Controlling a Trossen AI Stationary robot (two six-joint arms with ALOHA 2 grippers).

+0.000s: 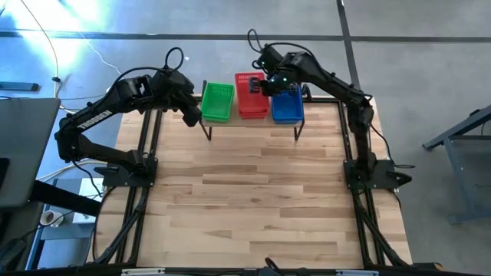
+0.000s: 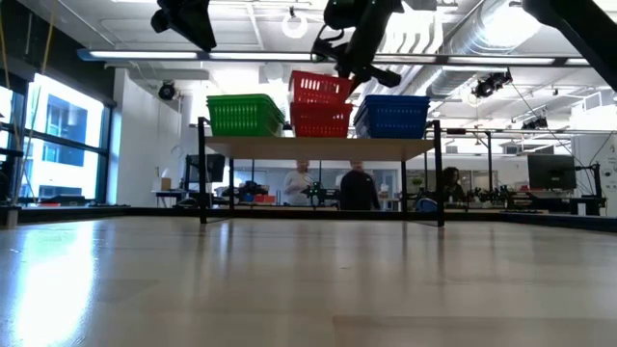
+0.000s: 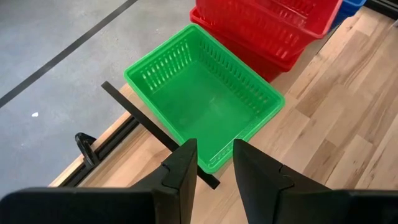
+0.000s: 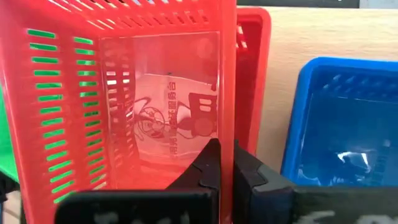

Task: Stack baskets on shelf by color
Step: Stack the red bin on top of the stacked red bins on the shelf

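Observation:
The shelf (image 1: pixel 253 121) stands at the table's far edge. On it are green baskets (image 1: pixel 217 102) at the left, red baskets (image 1: pixel 249 103) in the middle and blue baskets (image 1: pixel 287 109) at the right. My right gripper (image 4: pixel 225 165) is over the red stack, shut on the top red basket (image 2: pixel 320 89). That basket sits a little tilted in the red one below (image 2: pixel 321 120). My left gripper (image 3: pixel 214 168) is open and empty, above the shelf's left end beside the green baskets (image 3: pixel 202 93). My right gripper pinches the top red basket's side wall (image 4: pixel 227 118), the one facing the blue baskets. One finger is inside the basket and one outside. The fingers come from above, pointing down. The basket's bottom sits in the red basket below it, slightly tilted.
The wooden tabletop (image 1: pixel 261 199) stretches in front of the shelf. The shelf's black legs (image 2: pixel 202 183) stand on it. People show in the room behind the table (image 2: pixel 359 188).

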